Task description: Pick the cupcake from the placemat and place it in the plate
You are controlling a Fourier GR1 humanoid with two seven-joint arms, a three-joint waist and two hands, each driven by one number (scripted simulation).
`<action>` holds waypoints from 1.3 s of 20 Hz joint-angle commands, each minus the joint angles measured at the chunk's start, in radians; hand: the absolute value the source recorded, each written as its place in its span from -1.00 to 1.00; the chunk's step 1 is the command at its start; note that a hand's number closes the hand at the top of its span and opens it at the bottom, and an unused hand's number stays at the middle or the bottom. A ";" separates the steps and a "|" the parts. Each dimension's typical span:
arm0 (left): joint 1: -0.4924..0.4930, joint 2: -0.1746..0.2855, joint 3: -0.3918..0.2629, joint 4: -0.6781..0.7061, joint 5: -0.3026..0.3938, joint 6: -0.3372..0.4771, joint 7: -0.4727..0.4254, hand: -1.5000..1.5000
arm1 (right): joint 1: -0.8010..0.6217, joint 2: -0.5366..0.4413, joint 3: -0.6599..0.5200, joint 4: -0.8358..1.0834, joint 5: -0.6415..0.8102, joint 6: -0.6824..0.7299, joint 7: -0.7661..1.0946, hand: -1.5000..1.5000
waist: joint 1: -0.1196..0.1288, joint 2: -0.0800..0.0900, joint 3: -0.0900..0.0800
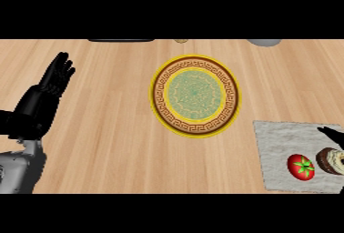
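The cupcake (332, 160), brown with a pale top, sits on the grey placemat (282, 136) at the lower right, cut by the view's right edge. Just above it a black fingertip of my right hand (332, 134) pokes in from the right edge; the rest of that hand is out of view. The round plate (194, 95), yellow-rimmed with a brown patterned band and a green centre, lies in the middle of the wooden counter with nothing on it. My left hand (46, 93) rests open at the left edge, fingers up.
A red tomato (301, 167) with a green stalk lies on the placemat, just left of the cupcake. At the counter's far edge a dark object (121, 40), a small tan object (180, 40) and a grey object (264, 42) are partly visible.
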 commanded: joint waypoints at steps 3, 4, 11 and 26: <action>-0.043 0.023 0.069 0.077 0.035 -0.085 -0.023 0.00 | -0.084 0.084 0.036 0.198 0.134 -0.076 -0.044 -1.00 | 0.003 0.003 0.000; -0.015 0.000 0.036 -0.049 -0.002 -0.038 0.080 0.00 | -0.074 0.051 0.005 0.191 0.149 -0.065 -0.070 -1.00 | 0.002 0.000 0.000; 0.015 -0.011 0.053 -0.029 -0.020 -0.034 0.002 0.00 | -0.072 0.116 -0.018 0.226 0.213 -0.382 -0.220 1.00 | 0.002 0.001 0.001; -0.044 -0.031 0.054 -0.003 -0.024 -0.064 0.051 0.00 | -0.525 0.020 -0.200 0.763 0.204 -0.551 -0.586 1.00 | 0.013 0.004 0.001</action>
